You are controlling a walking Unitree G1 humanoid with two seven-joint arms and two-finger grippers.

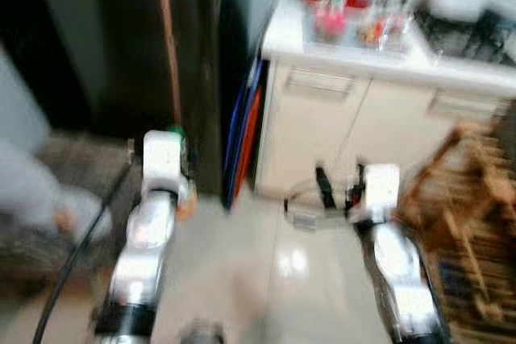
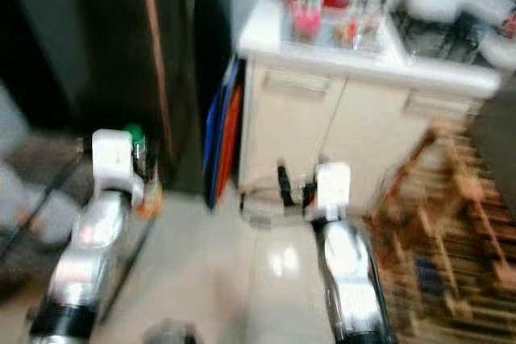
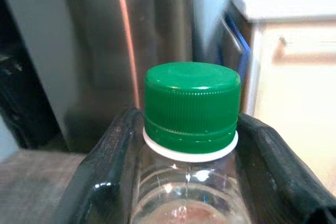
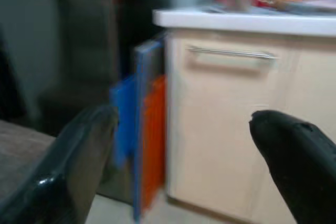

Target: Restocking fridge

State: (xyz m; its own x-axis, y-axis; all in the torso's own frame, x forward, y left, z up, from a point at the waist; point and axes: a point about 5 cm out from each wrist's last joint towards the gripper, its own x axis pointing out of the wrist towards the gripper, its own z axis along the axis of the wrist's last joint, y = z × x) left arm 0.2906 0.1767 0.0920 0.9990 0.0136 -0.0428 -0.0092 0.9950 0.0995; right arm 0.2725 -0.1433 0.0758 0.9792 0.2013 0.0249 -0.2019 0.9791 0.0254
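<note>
Bottle (image 3: 186, 156) with green cap sits clamped between left tool (image 3: 184, 182) fingers.

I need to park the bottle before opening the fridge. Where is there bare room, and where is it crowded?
The pale floor between the dark fridge and the cream cabinet looks bare. The countertop is crowded with containers, and a wooden rack fills the floor beside the right gripper. The left gripper holds the bottle.

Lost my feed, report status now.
Left gripper shut on green-capped bottle. Right gripper open, empty. Dark fridge ahead, door closed.
</note>
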